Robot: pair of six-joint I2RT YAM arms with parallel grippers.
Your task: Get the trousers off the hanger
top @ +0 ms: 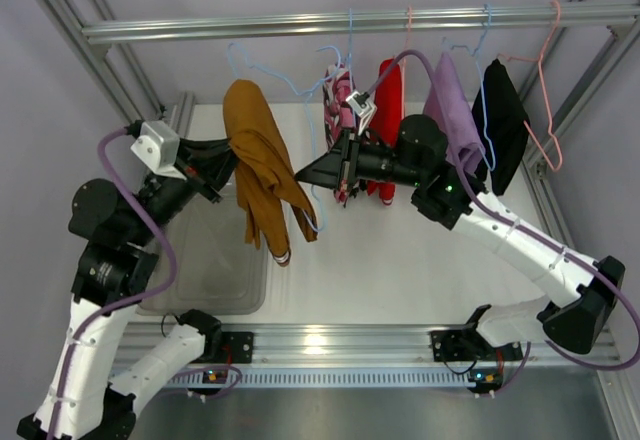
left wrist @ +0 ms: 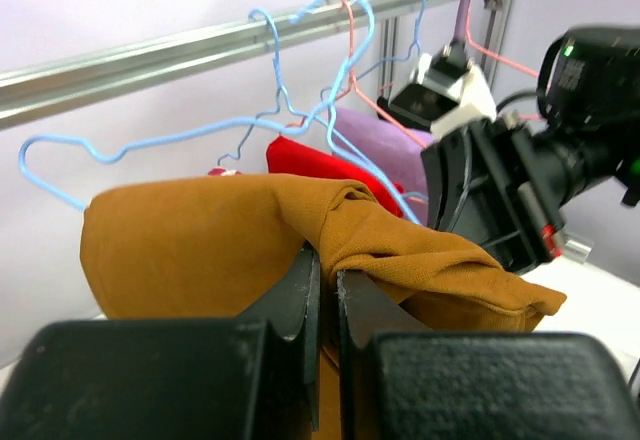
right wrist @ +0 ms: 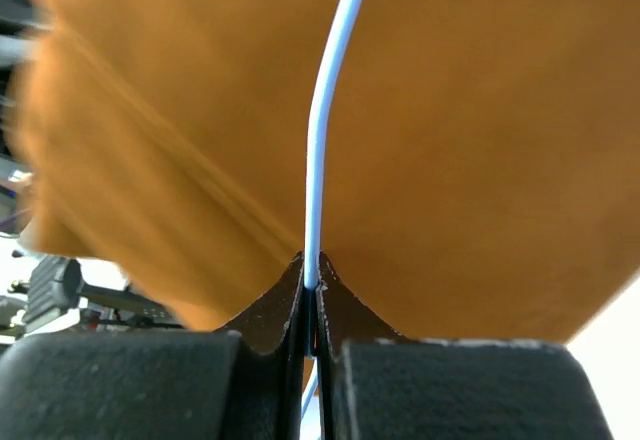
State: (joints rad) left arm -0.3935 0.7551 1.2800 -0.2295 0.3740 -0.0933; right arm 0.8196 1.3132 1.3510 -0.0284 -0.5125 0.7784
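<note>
Top external view: the trousers (top: 262, 155) hang folded over the hanger (top: 283, 80) below the rail (top: 350, 26), left of the pink patterned garment (top: 338, 95) and the red garment (top: 388, 100). The left hand (top: 226, 152) is closed on the cloth at its left edge. The right hand (top: 302, 174) reaches in from the right, tips pinched shut at the trousers' right side. Judged step: wire steadied, cloth gripped, removal not yet done. The next move likely calls for the left hand to draw the cloth off the bar while the right hand holds the wire steady. Whether the hook sits on the rail is hard to make out.

Left wrist view: the fingers (left wrist: 300, 290) clamp a fold of the trousers (left wrist: 190, 245). The hanger (left wrist: 150, 144) loops out left of the cloth and rises toward the rail (left wrist: 150, 60). The right arm (left wrist: 520, 180) stands just beyond on the right, its fingertips hidden behind the cloth.

Right wrist view: the right hand (right wrist: 311, 278) is shut on the hanger (right wrist: 325, 110), whose wire runs upward across the trousers (right wrist: 470, 140). Cloth fills the frame. The left margin is blurred, and the rail and desk are cut off.
</note>
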